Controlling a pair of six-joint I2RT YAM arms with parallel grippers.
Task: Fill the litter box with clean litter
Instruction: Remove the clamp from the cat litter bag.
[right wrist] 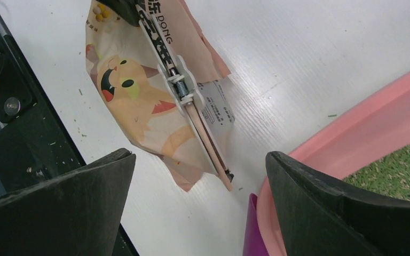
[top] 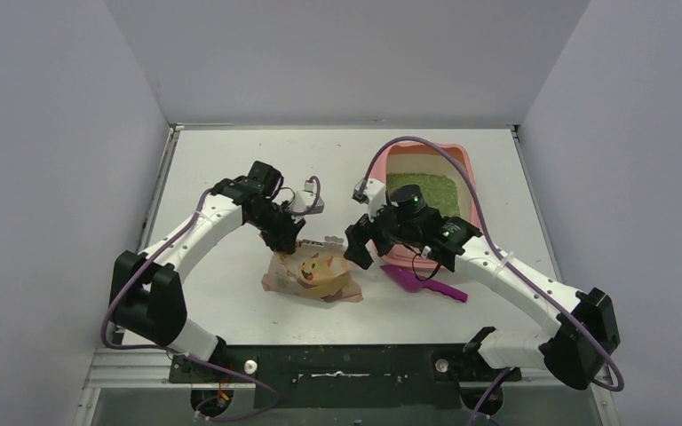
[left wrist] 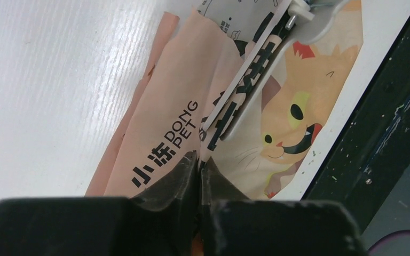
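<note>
Cat-print bag (top: 313,276) and magenta scoop (top: 426,287) on white table (top: 222,169)

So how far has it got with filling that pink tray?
Looks well along: the litter box already holds a bed of green litter. In hand: the left gripper pinches the edge of the cat-print bag, which stands upright with a clip along its top edge; the right gripper is open beside it. Whether more pouring remains, I cannot tell.
</note>
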